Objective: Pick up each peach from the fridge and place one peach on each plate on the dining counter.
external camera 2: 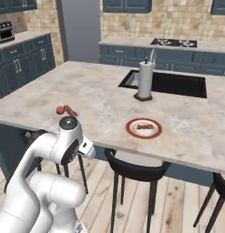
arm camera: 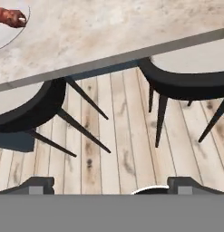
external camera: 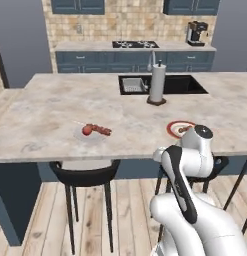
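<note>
On the dining counter [external camera: 45, 110] a pale plate [external camera: 91, 135] carries one round red peach [external camera: 87, 130] and a brown-red skewer [external camera: 102, 131]. From the right base camera the same peach [external camera 2: 59, 109] peeks out behind my arm. To the right lies the red-rimmed plate [external camera: 173, 129] [external camera 2: 143, 128], which holds a small brown-red piece of food. My gripper [arm camera: 113, 185] hangs below the counter's front edge over the wood floor, open with nothing between its fingertips [arm camera: 41, 183]. The pale plate's rim [arm camera: 13, 36] shows in the top left corner of the hand view. A tall grey area [external camera 2: 79, 29] at the back is wall, not the fridge.
A paper towel roll [external camera: 157, 82] stands by the black sink [external camera: 162, 84]. Two black stools [external camera: 87, 175] [external camera 2: 134, 170] are tucked under the counter's front edge, close to my arm. A gas hob [external camera: 135, 44] and coffee machine [external camera: 196, 33] sit on the back counter.
</note>
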You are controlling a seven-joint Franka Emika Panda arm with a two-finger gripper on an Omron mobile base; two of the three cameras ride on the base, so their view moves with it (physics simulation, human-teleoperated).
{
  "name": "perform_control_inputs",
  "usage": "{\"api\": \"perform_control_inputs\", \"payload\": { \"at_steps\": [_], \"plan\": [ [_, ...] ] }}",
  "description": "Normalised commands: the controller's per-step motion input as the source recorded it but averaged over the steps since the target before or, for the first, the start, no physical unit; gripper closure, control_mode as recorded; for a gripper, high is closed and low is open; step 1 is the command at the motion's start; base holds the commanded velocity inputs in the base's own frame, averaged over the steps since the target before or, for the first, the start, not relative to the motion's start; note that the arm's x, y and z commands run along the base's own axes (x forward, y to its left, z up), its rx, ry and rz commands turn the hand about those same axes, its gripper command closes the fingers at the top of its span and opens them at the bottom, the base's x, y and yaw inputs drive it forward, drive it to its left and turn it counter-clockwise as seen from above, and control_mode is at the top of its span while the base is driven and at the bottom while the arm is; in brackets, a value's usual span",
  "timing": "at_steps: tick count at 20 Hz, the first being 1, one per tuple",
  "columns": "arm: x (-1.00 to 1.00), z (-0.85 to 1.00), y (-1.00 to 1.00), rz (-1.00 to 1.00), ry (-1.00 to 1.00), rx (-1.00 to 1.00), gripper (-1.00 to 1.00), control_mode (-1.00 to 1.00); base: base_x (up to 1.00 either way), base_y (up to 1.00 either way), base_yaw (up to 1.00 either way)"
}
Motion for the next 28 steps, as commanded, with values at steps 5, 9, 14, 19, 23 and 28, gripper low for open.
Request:
{"api": "perform_control_inputs", "payload": {
  "at_steps": [5, 9, 14, 19, 23, 28],
  "plan": [
    [0.0, 0.0, 0.0, 0.0, 0.0, 0.0, -1.0, 1.0, 0.0, -1.0, -0.16],
    [0.0, 0.0, 0.0, 0.0, 0.0, 0.0, -1.0, 1.0, 0.0, -1.0, -0.16],
    [0.0, 0.0, 0.0, 0.0, 0.0, 0.0, -1.0, 1.0, 0.0, -1.0, -0.15],
    [0.0, 0.0, 0.0, 0.0, 0.0, 0.0, -1.0, 1.0, 0.0, -1.0, -0.12],
    [0.0, 0.0, 0.0, 0.0, 0.0, 0.0, -1.0, 1.0, 0.0, -1.0, -0.09],
    [0.0, 0.0, 0.0, 0.0, 0.0, 0.0, -1.0, 1.0, 0.0, -1.0, -0.11]
  ]
}}
